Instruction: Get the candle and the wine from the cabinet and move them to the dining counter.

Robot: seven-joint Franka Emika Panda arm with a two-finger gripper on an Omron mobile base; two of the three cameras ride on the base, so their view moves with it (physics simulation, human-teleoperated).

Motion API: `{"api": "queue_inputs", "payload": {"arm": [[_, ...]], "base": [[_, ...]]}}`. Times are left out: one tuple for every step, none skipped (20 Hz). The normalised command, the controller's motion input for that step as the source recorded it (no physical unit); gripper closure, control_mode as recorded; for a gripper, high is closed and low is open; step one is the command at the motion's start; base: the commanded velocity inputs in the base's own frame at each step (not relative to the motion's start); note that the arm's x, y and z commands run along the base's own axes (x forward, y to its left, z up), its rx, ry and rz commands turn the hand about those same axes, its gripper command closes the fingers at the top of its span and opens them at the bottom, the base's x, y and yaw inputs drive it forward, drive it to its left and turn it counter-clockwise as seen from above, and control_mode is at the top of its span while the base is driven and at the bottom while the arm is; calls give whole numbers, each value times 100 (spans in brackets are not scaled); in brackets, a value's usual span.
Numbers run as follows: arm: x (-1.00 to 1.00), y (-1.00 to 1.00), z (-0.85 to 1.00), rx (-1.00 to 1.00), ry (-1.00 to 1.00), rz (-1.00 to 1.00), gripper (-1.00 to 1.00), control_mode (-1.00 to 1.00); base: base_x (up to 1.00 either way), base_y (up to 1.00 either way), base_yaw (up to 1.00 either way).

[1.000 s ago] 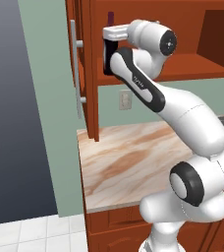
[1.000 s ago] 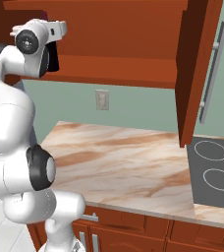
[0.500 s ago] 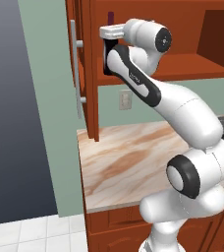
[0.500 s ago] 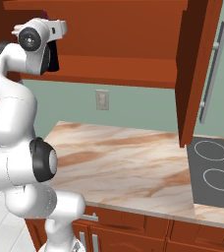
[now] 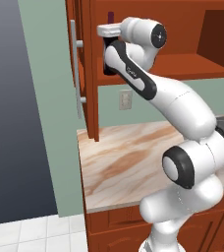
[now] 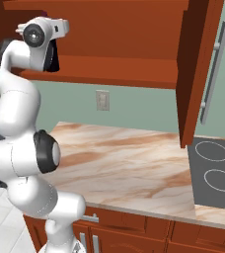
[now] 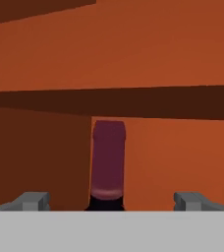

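Counter [image 5: 133, 162] nearest the base: tan marble top, bare where it shows, on reddish drawer fronts. Stovetop [image 6: 215, 170] set in at its right end, two rings visible. Wall outlet [image 6: 102, 100] on the green wall behind, above the counter's back edge.

Arm rises from the base and reaches up into the cabinet [image 6: 114, 69], whose doors stand open. Left door edge-on in the left base view, bar handle [image 5: 75, 69] facing out; right door hangs open in the right base view with its own handle [image 6: 214, 71].

Gripper [image 7: 111, 199] inside the cabinet's left end, above the bottom board. Jaws apart: the two grey tips [image 7: 33, 201] sit wide to either side in the hand view, nothing between them touching.

Wine [image 7: 108, 165] straight ahead of the gripper, upright, maroon capsule centred between the tips; dark shoulder just shows below it. Its top also shows behind the hand in the left base view [image 5: 110, 18]. Whether the tips reach alongside the neck or stop short: cannot tell. Inner shelf edge [image 7: 133, 101] runs across behind the capsule top.
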Motion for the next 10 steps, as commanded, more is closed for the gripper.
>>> {"api": "queue_inputs", "payload": {"arm": [[21, 4, 0, 0, 3, 0, -100, -100], [24, 9, 0, 0, 3, 0, -100, -100], [24, 10, 0, 0, 4, 0, -100, -100], [20, 7, 0, 0, 3, 0, -100, -100], [21, 6, 0, 0, 3, 0, -100, -100], [22, 9, 0, 0, 3, 0, -100, -100], [24, 10, 0, 0, 3, 0, -100, -100], [21, 9, 0, 0, 4, 0, -100, -100], [19, 8, 0, 0, 3, 0, -100, -100], [20, 9, 0, 0, 3, 0, -100, -100]], "base": [[0, 0, 0], [0, 0, 0], [0, 0, 0], [0, 0, 0], [0, 0, 0], [0, 0, 0], [0, 0, 0], [0, 0, 0], [0, 0, 0], [0, 0, 0]]}}
